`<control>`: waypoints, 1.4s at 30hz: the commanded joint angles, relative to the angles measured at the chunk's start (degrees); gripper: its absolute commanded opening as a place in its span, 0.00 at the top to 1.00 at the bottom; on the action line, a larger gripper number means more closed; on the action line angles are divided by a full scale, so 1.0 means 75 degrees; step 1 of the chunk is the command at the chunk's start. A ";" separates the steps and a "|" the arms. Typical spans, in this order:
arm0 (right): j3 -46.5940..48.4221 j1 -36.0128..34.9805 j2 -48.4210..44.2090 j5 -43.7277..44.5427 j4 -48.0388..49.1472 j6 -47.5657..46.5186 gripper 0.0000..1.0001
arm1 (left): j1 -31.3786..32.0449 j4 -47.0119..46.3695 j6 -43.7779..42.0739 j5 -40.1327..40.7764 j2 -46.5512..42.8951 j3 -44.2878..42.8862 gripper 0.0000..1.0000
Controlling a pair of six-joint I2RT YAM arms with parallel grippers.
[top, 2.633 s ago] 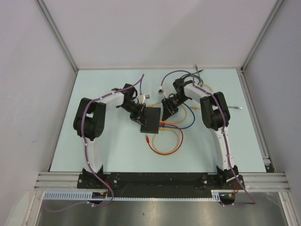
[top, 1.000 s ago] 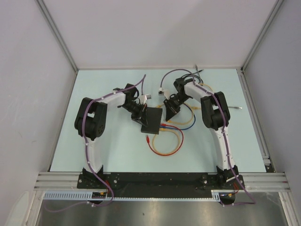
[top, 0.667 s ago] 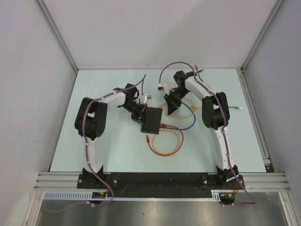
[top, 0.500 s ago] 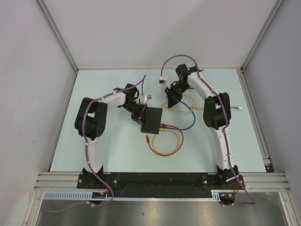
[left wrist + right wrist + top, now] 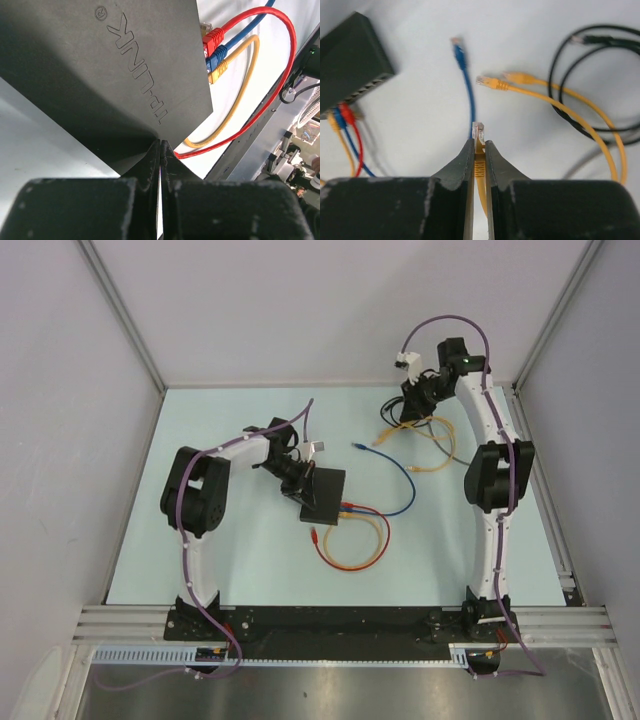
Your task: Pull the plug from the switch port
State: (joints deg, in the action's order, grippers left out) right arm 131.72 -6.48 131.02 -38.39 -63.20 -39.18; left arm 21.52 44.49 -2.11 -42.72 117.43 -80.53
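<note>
**Yellow plug held well apart from the switch**

The switch (image 5: 324, 497) is laid flat near the middle of the pale tabletop (image 5: 220, 440). Red, blue and yellow cables (image 5: 216, 50) are plugged along one edge of it. The left claw (image 5: 160, 146) is pressed together, its tips at the switch's edge. The right claw (image 5: 478, 146), toward the far right corner, is clamped on a yellow plug (image 5: 478, 131).

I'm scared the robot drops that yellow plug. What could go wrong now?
The right jaws pinch the yellow plug with only their tips, so it might slip. Its cable runs near the black cables and could snag them. The shut left jaws meet only one edge of the switch, which might shift.
</note>
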 commanded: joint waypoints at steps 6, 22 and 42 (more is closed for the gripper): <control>-0.0919 0.0126 -0.0196 0.1810 0.0715 0.0301 0.89 | 0.0189 -0.0166 -0.0445 0.0833 0.0421 -0.0020 1.00; -0.2138 -0.0552 -0.0886 -0.0340 0.0564 0.1356 0.14 | 0.0166 -0.0236 -0.0574 0.0798 -0.0140 0.0131 0.99; -0.3783 -0.2452 0.0635 -0.2100 0.2321 0.3571 0.84 | 0.0025 -0.1326 -0.0785 0.0668 -0.2719 0.2183 1.00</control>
State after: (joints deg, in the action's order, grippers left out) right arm 97.91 -22.55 131.94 -55.90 -51.40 -15.07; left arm 20.93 37.58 -8.45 -38.39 98.02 -64.82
